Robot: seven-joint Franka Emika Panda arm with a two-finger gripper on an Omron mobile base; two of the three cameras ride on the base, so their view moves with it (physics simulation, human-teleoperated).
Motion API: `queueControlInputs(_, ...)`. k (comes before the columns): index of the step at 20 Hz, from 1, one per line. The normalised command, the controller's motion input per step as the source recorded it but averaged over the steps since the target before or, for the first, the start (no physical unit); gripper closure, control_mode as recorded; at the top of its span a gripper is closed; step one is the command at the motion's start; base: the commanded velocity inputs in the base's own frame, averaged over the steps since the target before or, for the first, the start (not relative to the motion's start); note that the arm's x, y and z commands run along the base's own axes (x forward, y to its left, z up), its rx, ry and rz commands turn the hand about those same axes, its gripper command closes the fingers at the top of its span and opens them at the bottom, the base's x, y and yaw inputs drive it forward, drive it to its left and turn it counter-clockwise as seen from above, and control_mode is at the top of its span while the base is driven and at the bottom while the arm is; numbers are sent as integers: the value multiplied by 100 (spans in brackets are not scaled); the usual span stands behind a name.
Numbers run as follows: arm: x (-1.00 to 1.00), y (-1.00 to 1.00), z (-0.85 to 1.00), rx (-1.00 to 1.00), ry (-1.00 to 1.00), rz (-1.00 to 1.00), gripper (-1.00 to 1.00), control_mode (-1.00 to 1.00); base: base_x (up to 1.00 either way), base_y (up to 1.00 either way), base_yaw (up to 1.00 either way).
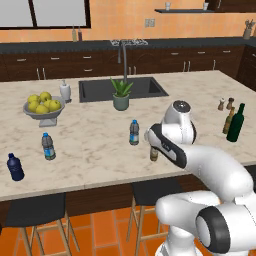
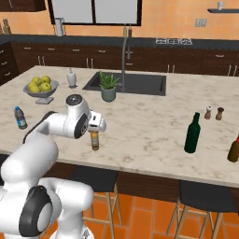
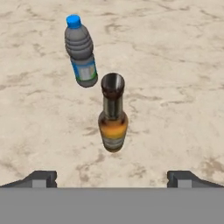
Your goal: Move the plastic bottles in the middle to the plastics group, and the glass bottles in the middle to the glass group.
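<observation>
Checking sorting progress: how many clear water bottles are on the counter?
2 water bottles: one stands mid-counter beside the beer bottle; the other stands far left near the dark blue bottle. The arm could hide more.

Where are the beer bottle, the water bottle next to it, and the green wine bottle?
beer bottle (image 3: 113, 127), hand view, on its amber body.
water bottle (image 3: 82, 57), hand view, on its clear ribbed body above the label.
green wine bottle (image 2: 192, 135), right base view, on its dark body.
</observation>
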Motion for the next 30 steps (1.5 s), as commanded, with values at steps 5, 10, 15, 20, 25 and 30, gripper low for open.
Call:
queueControlInputs(5, 34, 0, -45, 0, 0, 0, -100, -100, 0, 0, 0)
queueControlInputs(10, 41, 0, -20, 0, 1, 0, -100, -100, 0, 0, 0)
queueControlInputs(15, 32, 0, -14, 0, 0, 0, -100, -100, 0, 0, 0)
queueControlInputs(20, 7, 0, -8, 0, 1, 0, -100, -100, 0, 0, 0)
queueControlInputs(25, 10, 0, -6, 0, 0, 0, -100, -100, 0, 0, 0)
queueControlInputs(30, 9, 0, -13, 0, 0, 0, -100, -100, 0, 0, 0)
